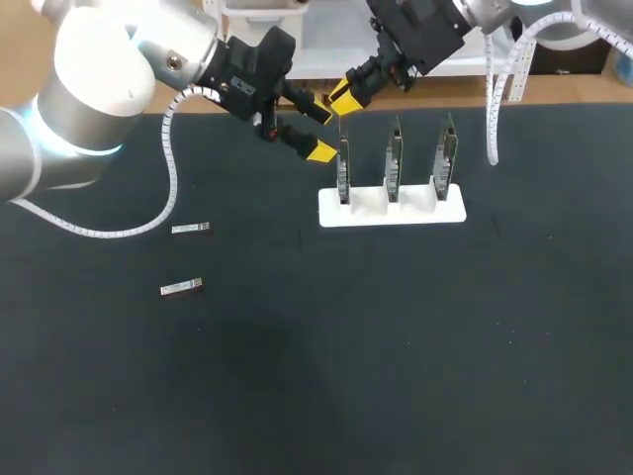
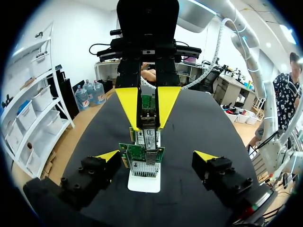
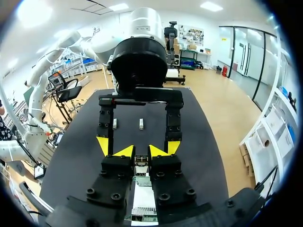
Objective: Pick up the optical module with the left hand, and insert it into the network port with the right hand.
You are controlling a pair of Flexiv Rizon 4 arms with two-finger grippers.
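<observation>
Here, left fingers (image 1: 321,151) spread wide, right fingers (image 1: 344,96) pinching metal optical module (image 2: 148,117) over upright green card (image 1: 342,170)

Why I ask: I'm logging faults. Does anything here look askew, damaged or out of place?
Nothing stands out. Three network cards stand upright in the white holder, two optical modules lie flat on the table, and the right gripper grips a third.
</observation>
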